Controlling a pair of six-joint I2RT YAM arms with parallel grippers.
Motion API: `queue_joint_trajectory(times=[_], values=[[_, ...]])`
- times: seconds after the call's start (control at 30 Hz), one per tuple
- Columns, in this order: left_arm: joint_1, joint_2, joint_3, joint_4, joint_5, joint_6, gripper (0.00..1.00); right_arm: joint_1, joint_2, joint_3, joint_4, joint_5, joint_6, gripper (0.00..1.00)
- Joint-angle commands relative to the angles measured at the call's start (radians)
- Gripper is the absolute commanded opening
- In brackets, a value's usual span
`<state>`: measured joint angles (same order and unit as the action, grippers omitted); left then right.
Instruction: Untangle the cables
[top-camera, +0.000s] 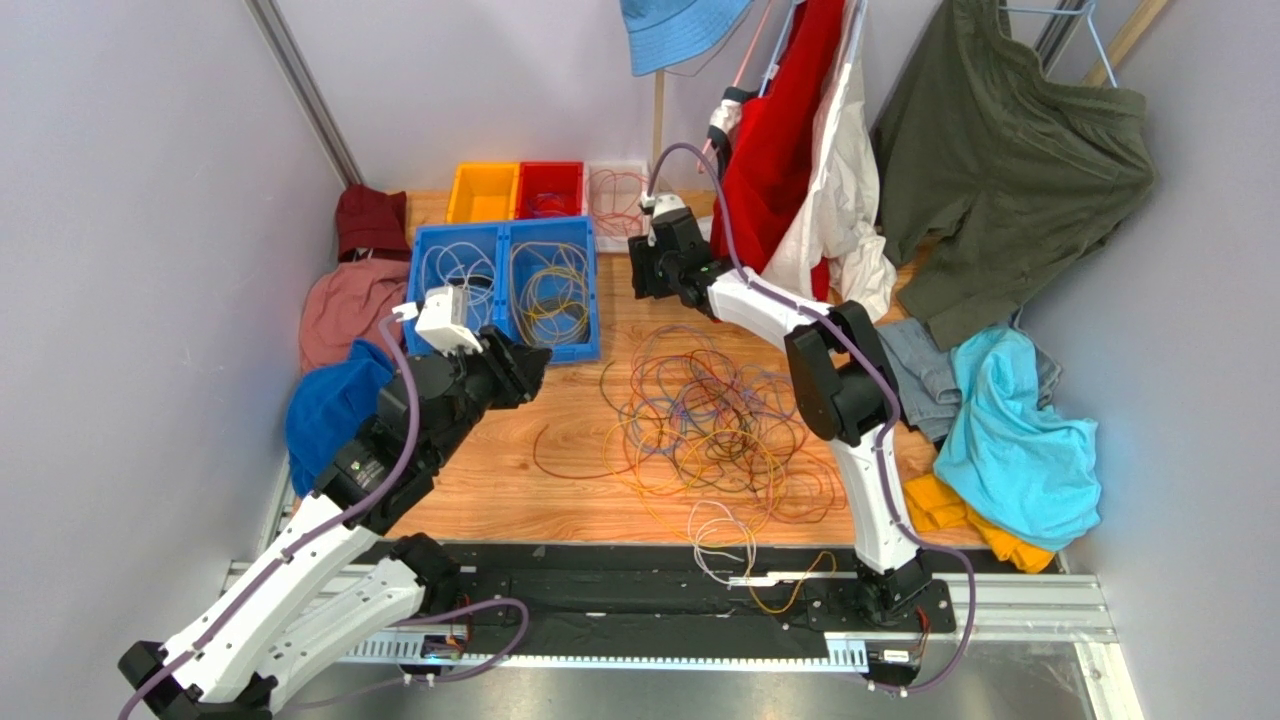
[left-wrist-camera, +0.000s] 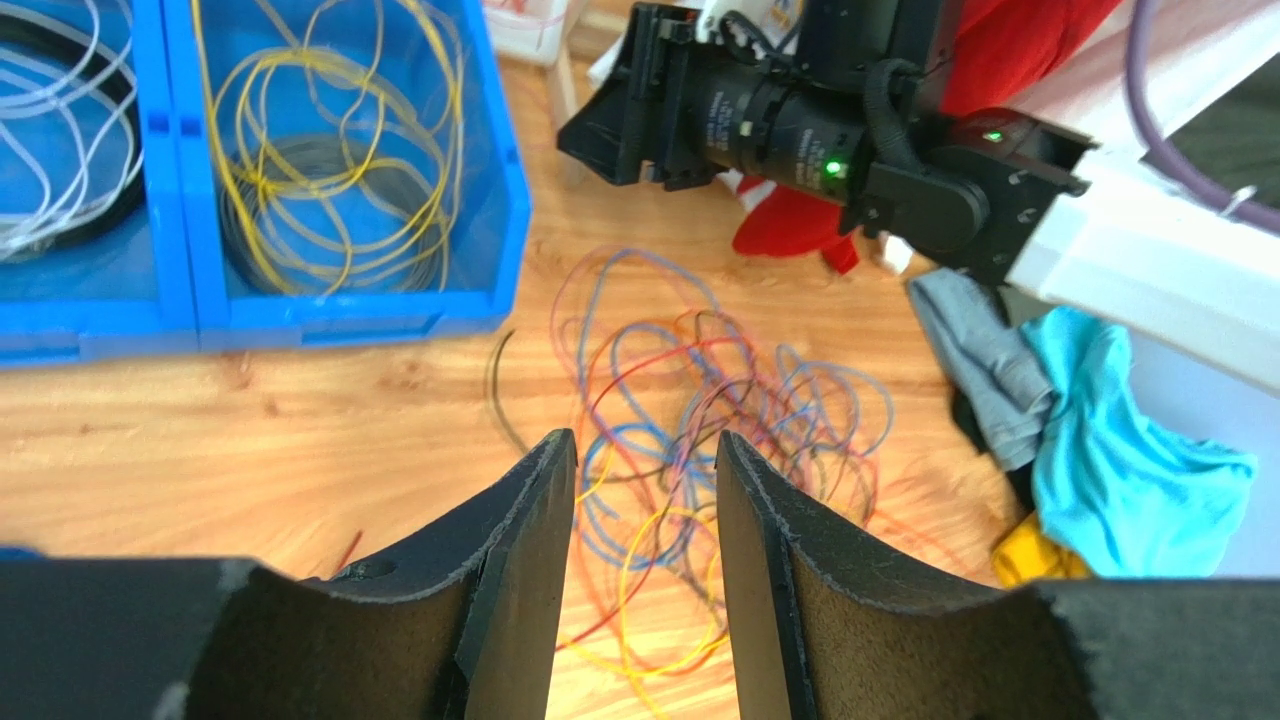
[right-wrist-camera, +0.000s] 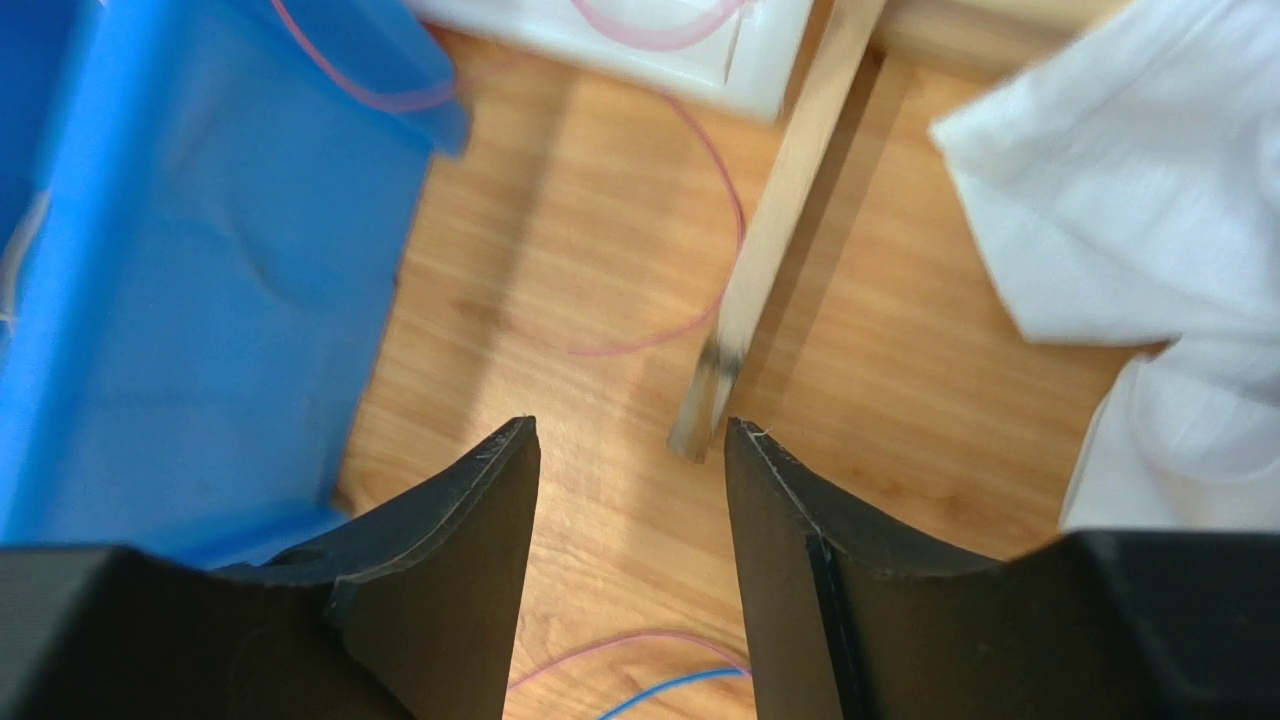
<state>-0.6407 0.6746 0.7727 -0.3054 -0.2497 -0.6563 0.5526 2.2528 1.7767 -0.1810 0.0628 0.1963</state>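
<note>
Yellow cables (top-camera: 550, 296) and white cables (top-camera: 455, 270) lie coiled in the bin (top-camera: 556, 354), but a big tangle (top-camera: 706, 413) waits near it; left claw (left-wrist-camera: 646, 443) and right claw (right-wrist-camera: 631, 428) hang released, empty.

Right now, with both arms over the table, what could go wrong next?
The left arm's open jaws aim at the dense cable tangle; a grab there could pinch several strands and tighten knots. The right arm's jaws sit close to the wooden pole and white cloth; a move could snag either.

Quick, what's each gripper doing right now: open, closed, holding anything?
Left gripper: open, holding nothing.
Right gripper: open, holding nothing.
</note>
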Motion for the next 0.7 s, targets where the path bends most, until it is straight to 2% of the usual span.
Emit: queue_joint_trajectory(times=[0.0,0.2,0.4,0.53,0.67], values=[[-0.004,-0.033,-0.064,-0.008,0.006,0.0,0.48,0.026,-0.056,-0.097,0.038,0.02,0.012,0.52],[-0.004,-0.041,-0.082,-0.001,0.041,-0.014,0.48,0.078,-0.091,-0.161,0.048,0.15,-0.081,0.53],[-0.004,-0.059,-0.101,-0.003,0.055,-0.019,0.48,0.101,-0.068,-0.152,0.051,0.242,-0.127,0.52],[-0.004,-0.079,-0.116,-0.006,0.056,-0.022,0.48,0.128,-0.099,-0.207,0.118,0.31,-0.165,0.52],[-0.004,-0.087,-0.122,-0.001,0.058,-0.022,0.48,0.153,-0.091,-0.18,0.117,0.414,-0.224,0.52]])
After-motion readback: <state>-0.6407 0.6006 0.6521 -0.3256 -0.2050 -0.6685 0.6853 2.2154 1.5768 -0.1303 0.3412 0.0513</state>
